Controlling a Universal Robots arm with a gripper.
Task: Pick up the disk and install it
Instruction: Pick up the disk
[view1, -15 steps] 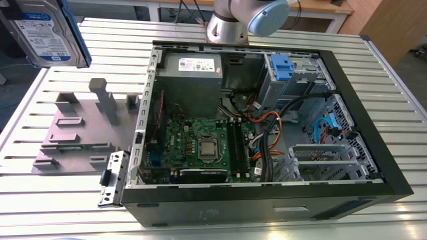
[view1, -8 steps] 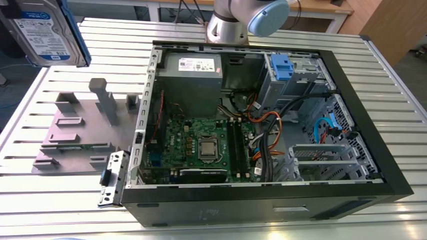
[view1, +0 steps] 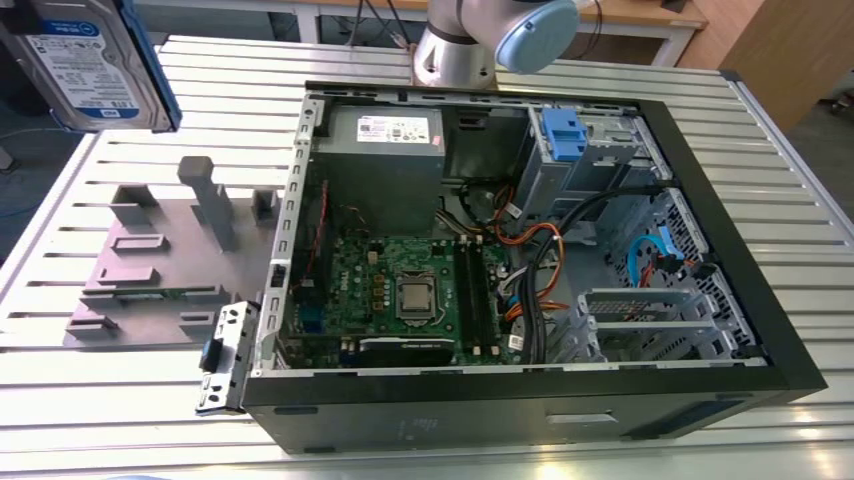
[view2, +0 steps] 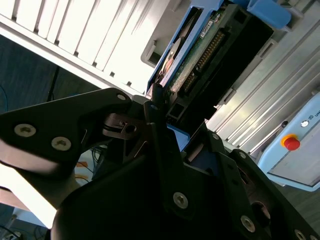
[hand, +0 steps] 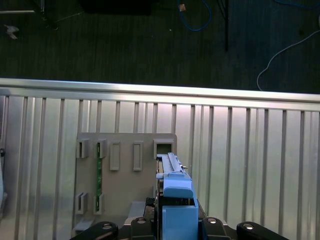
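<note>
My tool (view2: 175, 117) was clamped on the disk (view1: 83, 60) by its blue frame, high over the grey holder (view1: 147, 290) at the exterior view's left, presumably to clear its posts.

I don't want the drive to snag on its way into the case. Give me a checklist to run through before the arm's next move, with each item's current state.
1. Grip on the disk: the gripper is shut on its blue frame in both wrist views. ok.
2. Disk clear of the grey fixture: held in the air, apart from it. ok.
3. Computer case open: interior exposed. ok.
4. Drive bay free: a blue latch sits at it and the slot is hidden. cannot tell.
5. Black cables out of the way: they arc just beside the bay. cannot tell.
</note>
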